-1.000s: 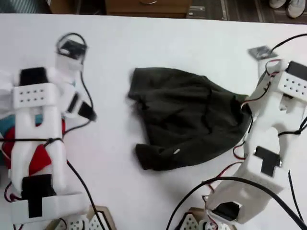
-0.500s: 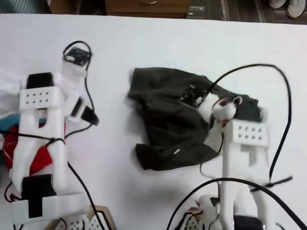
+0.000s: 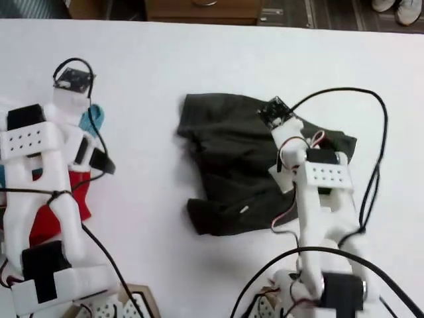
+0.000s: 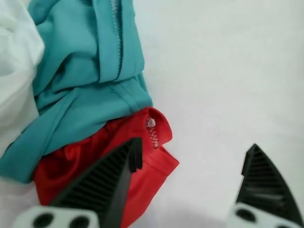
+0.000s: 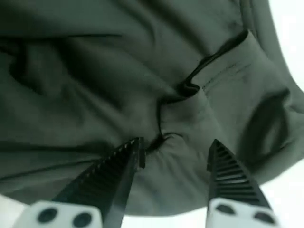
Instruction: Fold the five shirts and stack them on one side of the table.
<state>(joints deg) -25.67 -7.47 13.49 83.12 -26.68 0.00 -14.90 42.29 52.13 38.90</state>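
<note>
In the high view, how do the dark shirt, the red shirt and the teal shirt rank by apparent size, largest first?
1. dark shirt
2. red shirt, partly under the left arm
3. teal shirt, mostly covered too

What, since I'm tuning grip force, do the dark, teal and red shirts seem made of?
Dark shirt: matte, soft knit, probably cotton jersey, judging by its limp, deep folds. Teal shirt: smoother, slight sheen, neat stitched hem, perhaps synthetic. Red shirt: similar smooth cloth; fibre unclear.
</note>
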